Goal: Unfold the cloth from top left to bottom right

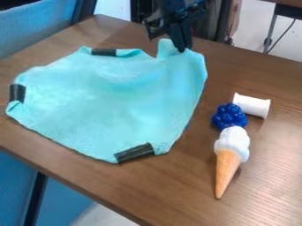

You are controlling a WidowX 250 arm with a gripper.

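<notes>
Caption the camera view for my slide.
Robot gripper at the top corner of a turquoise cloth, beside a toy ice cream cone on a table.

- A turquoise, soft-looking fabric cloth (112, 97) lies mostly spread on the table, below the jaws of the black gripper (179, 47) and to the view's left of them.
- Its far edge rises into a peak at the jaws, pinched at their tips, with a fold beside them.
- From the jaws, its right edge slants down toward the camera; the middle is broad, with shallow wrinkles.
- Black strips mark its edges: one left of the jaws, one farther left, one well below them, where the near corner lies folded.
</notes>
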